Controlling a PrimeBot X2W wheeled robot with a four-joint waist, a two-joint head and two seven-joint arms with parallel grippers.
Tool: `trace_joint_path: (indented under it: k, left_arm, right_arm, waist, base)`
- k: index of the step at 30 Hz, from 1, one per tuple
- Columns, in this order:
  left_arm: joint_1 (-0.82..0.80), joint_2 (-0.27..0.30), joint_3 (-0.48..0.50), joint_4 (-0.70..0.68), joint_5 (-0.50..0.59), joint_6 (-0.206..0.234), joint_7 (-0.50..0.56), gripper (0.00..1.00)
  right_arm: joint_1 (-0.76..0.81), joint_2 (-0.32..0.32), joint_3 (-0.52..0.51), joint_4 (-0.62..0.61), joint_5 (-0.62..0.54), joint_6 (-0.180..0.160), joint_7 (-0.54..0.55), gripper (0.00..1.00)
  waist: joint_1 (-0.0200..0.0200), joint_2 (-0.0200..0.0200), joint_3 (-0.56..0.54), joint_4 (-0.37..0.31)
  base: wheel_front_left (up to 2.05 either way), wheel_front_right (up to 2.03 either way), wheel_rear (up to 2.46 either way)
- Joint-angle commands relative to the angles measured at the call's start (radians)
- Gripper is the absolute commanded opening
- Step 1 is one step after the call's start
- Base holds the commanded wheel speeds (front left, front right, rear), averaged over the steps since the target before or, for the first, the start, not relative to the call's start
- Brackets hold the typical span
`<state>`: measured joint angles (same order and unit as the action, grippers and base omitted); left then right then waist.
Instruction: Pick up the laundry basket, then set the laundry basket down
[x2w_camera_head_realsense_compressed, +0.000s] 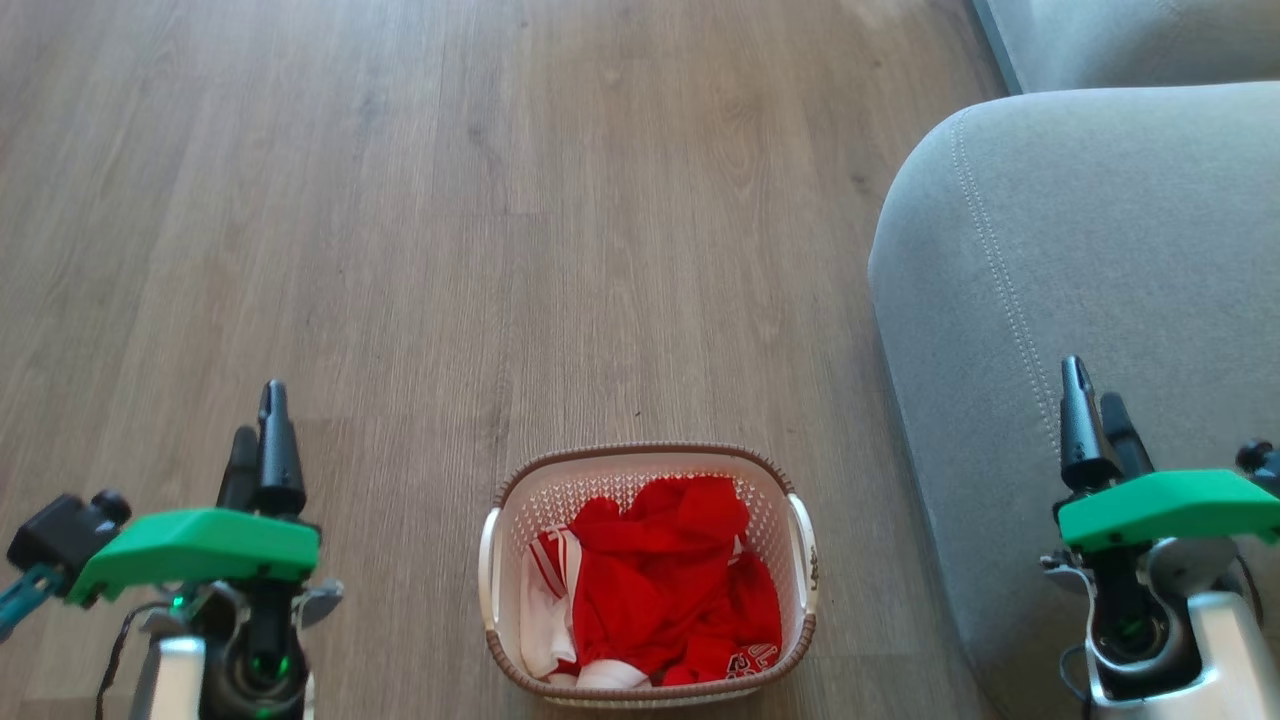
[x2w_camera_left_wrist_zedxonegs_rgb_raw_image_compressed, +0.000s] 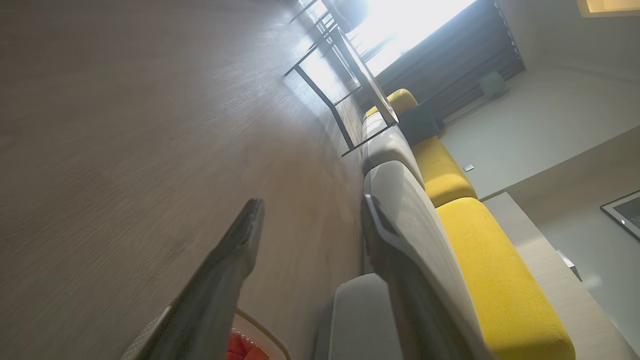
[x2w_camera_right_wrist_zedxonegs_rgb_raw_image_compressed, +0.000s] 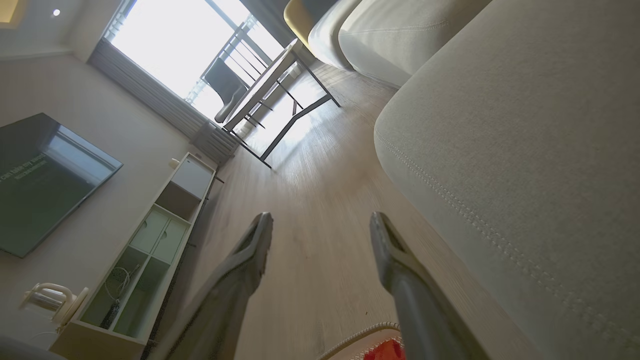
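Standing upright on the wooden floor (x2w_camera_head_realsense_compressed: 400, 250) near the grey sofa (x2w_camera_head_realsense_compressed: 1080, 250), the laundry basket (x2w_camera_head_realsense_compressed: 645, 450) is seen between the two arms, inward of both sets of fingertips and closer to the robot, with the left tool (x2w_camera_head_realsense_compressed: 258, 420) judged slightly the nearer. Both that tool and the right tool (x2w_camera_head_realsense_compressed: 1092, 385) are held open and empty. One white handle (x2w_camera_head_realsense_compressed: 488, 565) is presented to each side, and the long axis is judged to run from arm to arm.

A small cream-white perforated plastic laundry basket (x2w_camera_head_realsense_compressed: 640, 449) with a brown woven-look rim stands on a grey-brown wood-plank floor (x2w_camera_head_realsense_compressed: 400, 250), near but apart from a rounded grey fabric sofa (x2w_camera_head_realsense_compressed: 1080, 300) resting on the same boards.
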<state>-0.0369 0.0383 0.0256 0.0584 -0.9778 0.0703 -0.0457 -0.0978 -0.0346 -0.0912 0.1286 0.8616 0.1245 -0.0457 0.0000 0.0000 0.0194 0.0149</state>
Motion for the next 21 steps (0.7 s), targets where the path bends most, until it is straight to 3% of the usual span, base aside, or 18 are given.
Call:
trace_joint_path:
  k: [1,11,21]
  left_arm:
    - [-0.062,0.010,0.001,-0.052,0.040,0.008,-0.014,1.00]
    - [-0.072,0.030,-0.111,-0.060,0.247,0.069,-0.043,1.00]
    - [-0.113,0.125,-0.319,-0.017,0.411,0.205,-0.073,1.00]
  right_arm:
    - [-0.058,-0.010,0.016,-0.050,-0.043,0.003,-0.014,1.00]
    - [-0.070,-0.016,0.071,-0.078,-0.237,0.003,-0.043,1.00]
    - [-0.077,-0.034,0.126,-0.071,-0.401,0.004,-0.072,1.00]
  waist:
    - [0.0000,0.0000,0.000,0.000]
    - [0.0000,0.0000,0.001,0.002]
    - [0.0000,0.0000,-0.003,-0.001]
  base:
    - [0.00,0.00,0.00]
    - [0.00,0.00,0.00]
    - [0.00,0.00,0.00]
